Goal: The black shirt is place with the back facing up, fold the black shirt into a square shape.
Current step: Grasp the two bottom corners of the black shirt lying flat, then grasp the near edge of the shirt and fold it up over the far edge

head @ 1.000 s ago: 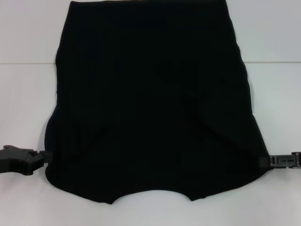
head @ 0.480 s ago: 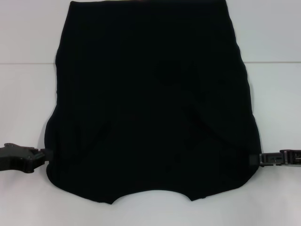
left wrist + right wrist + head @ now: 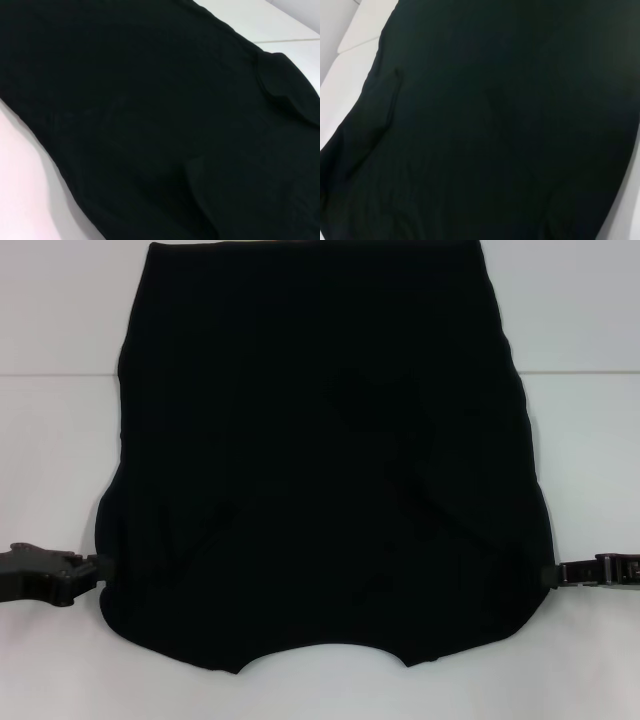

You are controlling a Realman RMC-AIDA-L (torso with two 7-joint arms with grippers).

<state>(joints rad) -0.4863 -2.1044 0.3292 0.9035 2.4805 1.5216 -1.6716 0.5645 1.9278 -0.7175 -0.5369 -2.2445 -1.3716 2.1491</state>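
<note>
The black shirt (image 3: 320, 440) lies flat on the white table, plain side up, with its side parts folded in over the body. Its curved edge with two small points lies nearest me. My left gripper (image 3: 94, 571) sits low on the table at the shirt's near left edge, touching the fabric. My right gripper (image 3: 547, 575) meets the near right edge at about the same height. Black fabric (image 3: 150, 110) fills the left wrist view, and black fabric (image 3: 495, 125) fills the right wrist view too; neither shows that arm's own gripper.
The white table (image 3: 60, 460) shows bare on both sides of the shirt and in a narrow strip in front of it. A seam line (image 3: 50, 375) crosses the table's far part. The shirt's far end runs out of the head view's top.
The right gripper has moved inward and slightly away from me. The shirt's near right edge has drawn in with it. The left gripper has barely moved.
</note>
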